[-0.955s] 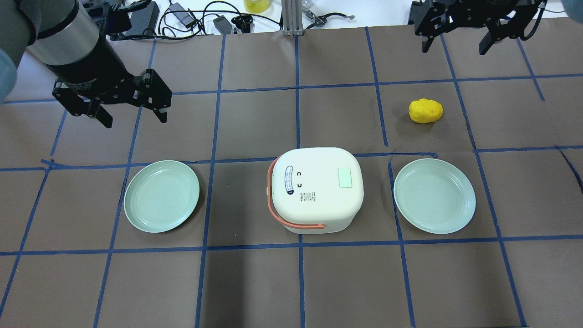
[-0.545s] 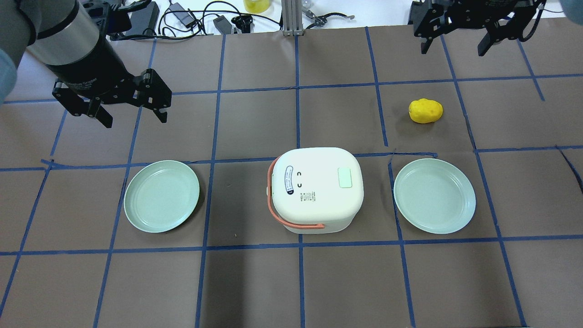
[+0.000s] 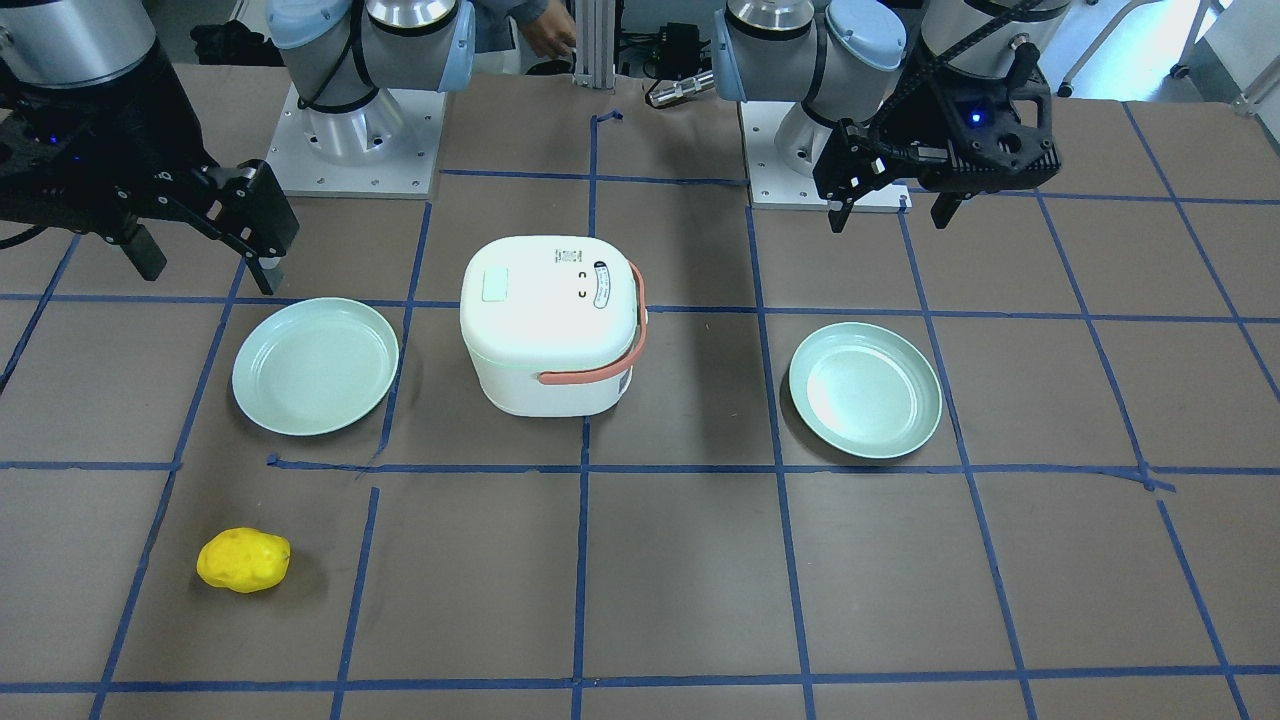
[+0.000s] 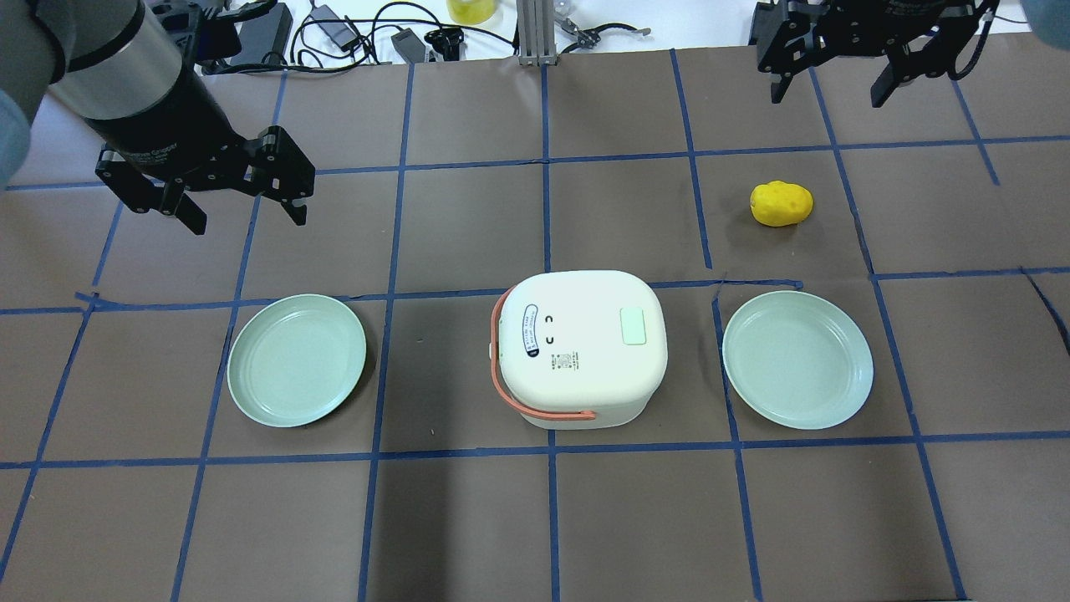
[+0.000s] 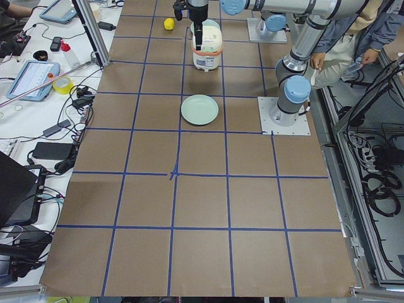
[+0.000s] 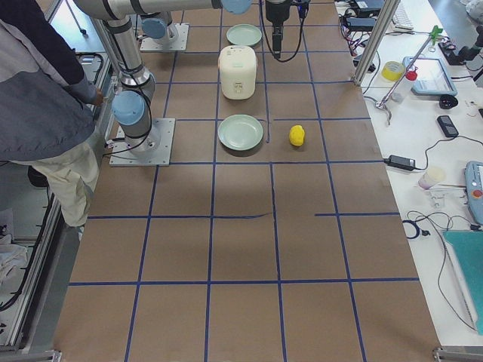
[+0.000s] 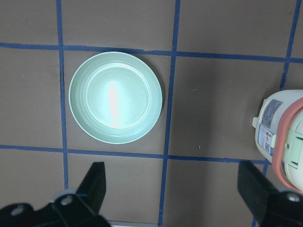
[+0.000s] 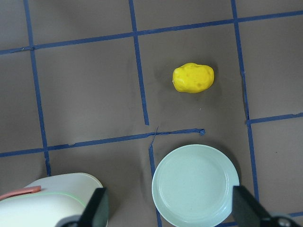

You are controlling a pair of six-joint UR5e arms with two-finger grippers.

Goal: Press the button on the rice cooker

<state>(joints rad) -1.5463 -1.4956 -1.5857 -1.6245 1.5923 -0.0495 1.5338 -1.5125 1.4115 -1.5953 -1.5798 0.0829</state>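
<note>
Left gripper (image 4: 248, 219) and right gripper (image 4: 827, 96) hang spread, empty, well apart from the cooker (image 4: 581, 347); button (image 4: 633, 325) untouched.

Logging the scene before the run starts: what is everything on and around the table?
cooker: 1, white with orange handle, table centre
button: 1, pale green, on the cooker's lid
left plate: 1, pale green, empty, cooker's left
right plate: 1, pale green, empty, cooker's right
yellow lump: 1, beyond right plate
cables: several, black, far edge
operator: 1, grey jacket, by robot bases
left gripper: black, open, beyond left plate
right gripper: black, open, far right
</note>
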